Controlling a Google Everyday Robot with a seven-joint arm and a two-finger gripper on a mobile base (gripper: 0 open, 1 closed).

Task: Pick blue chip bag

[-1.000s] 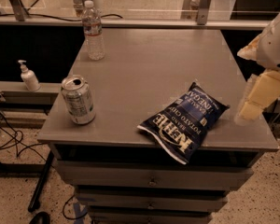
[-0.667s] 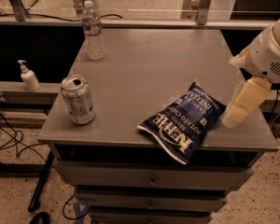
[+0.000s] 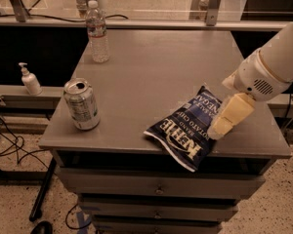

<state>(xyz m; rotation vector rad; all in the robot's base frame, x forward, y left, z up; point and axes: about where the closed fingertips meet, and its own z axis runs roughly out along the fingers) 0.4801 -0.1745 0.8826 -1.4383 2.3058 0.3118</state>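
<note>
The blue chip bag (image 3: 184, 129) lies flat near the front right of the grey table (image 3: 151, 67), its lower corner hanging over the front edge. It is dark navy with white "KETTLE" lettering. My gripper (image 3: 223, 122) comes in from the right on a white arm and hangs just over the bag's right edge. Its cream-coloured fingers (image 3: 230, 113) point down and left toward the bag.
A silver soda can (image 3: 81, 104) stands at the front left of the table. A clear water bottle (image 3: 97, 32) stands at the back left. A soap dispenser (image 3: 29, 79) sits on a ledge to the left. Drawers are below the tabletop, and cables lie on the floor at left.
My gripper has moved left and down from beside the table's right edge to over the right side of the chip bag. The bag, can and bottle have not moved.
</note>
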